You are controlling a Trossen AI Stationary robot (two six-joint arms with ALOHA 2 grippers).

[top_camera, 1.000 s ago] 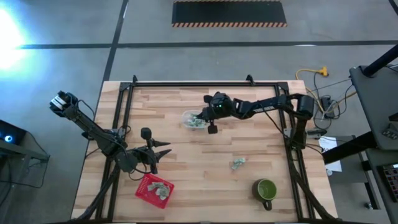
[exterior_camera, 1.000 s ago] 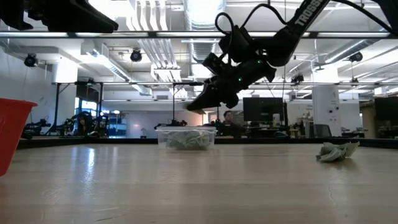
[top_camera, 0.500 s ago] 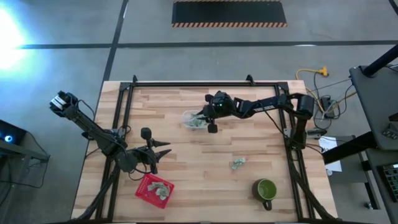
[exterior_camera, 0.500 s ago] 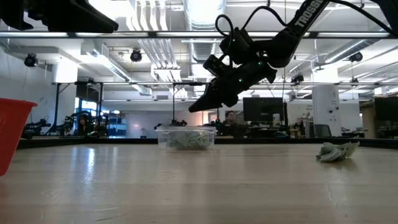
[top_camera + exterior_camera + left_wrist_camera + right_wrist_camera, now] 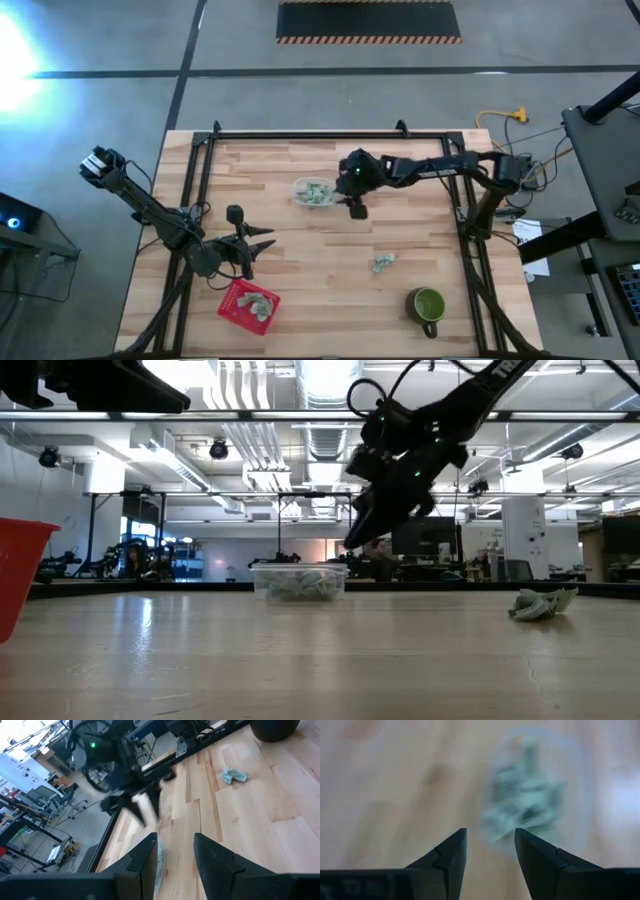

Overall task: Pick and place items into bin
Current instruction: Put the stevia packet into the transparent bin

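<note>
Judging by the layout, I had the job partly done: wrapped pieces (image 5: 314,192) sat in the clear tub (image 5: 300,186) and in the red basket (image 5: 236,298), while one clump (image 5: 381,263) lay loose near the mug (image 5: 427,304). My right gripper (image 5: 358,208) hung empty beside the tub, fingers apart; my left gripper (image 5: 262,240) waited open by the basket. The pieces looked small, pale green-and-white and crumpled.

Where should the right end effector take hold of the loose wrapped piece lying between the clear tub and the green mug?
Probably from straight above: the loose wrapped piece lies low and crumpled on bare table, so pinch across its raised middle. The right end effector is open beside the clear tub; the mug stands apart.
</note>
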